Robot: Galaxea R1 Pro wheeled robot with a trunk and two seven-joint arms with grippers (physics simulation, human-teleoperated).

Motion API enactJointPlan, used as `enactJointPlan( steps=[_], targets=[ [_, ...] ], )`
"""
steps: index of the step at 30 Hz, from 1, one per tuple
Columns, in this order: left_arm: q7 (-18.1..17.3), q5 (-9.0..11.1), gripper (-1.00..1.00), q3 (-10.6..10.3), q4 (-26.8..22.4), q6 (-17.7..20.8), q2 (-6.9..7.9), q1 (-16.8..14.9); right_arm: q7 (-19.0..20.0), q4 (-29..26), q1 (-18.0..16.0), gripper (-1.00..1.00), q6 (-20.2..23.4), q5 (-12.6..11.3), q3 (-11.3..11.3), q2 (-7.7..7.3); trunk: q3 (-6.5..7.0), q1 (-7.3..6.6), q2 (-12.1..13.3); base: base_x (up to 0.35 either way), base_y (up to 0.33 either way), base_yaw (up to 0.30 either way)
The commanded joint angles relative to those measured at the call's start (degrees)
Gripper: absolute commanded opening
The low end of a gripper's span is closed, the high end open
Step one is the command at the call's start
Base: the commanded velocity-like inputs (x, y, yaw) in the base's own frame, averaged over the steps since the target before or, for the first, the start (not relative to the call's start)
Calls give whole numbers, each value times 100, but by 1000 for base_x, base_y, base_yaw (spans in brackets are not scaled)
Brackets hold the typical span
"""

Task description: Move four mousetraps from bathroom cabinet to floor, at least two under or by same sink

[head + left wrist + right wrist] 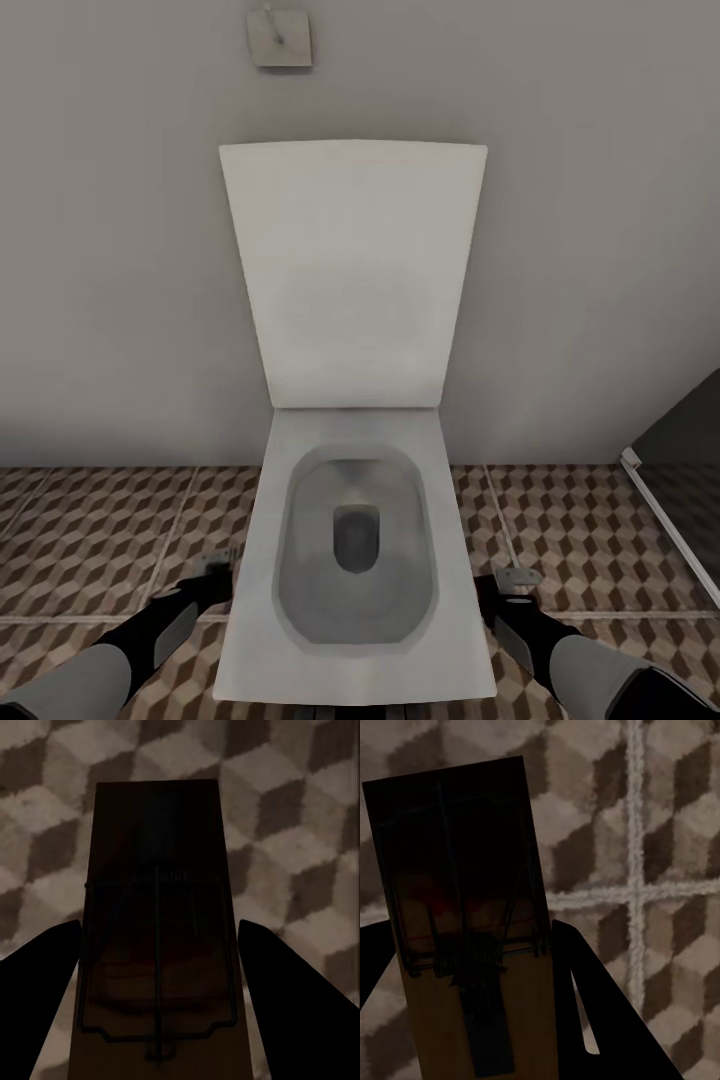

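My left gripper (216,563) hangs low beside the toilet's left side, over the bathroom floor (90,540) with its cube-pattern tiles. In the left wrist view this gripper (157,928) is shut on a mousetrap (157,870), a brown board with a dark wire frame held between two dark fingers (45,982). On the toilet's other side, my right gripper (515,578) is also low over the tiles. The right wrist view shows it (465,945) shut on a second mousetrap (457,855), tilted over a grout cross. The cabinet and the sink are out of view.
A white toilet (260,600) with its lid (350,270) raised stands straight ahead against a grey wall, between my two arms. A square plate with a small rod is on the wall above. A dark panel with a pale floor rail (680,440) closes off the right side.
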Motion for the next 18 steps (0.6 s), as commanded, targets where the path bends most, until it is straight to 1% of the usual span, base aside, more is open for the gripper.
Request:
enactJointPlan(
  steps=[1,18],
  targets=[
    [25,44,-100,-41,-26,27,3,-1,-34,-21,1,-100,41,-47,51,-4,-4,-1,-2,0,0,0],
    [11,44,-100,-44,-63,98,-46,0,-33,-21,1,-100,40,-40,69,6,-4,-1,-2,0,0,0]
  ],
)
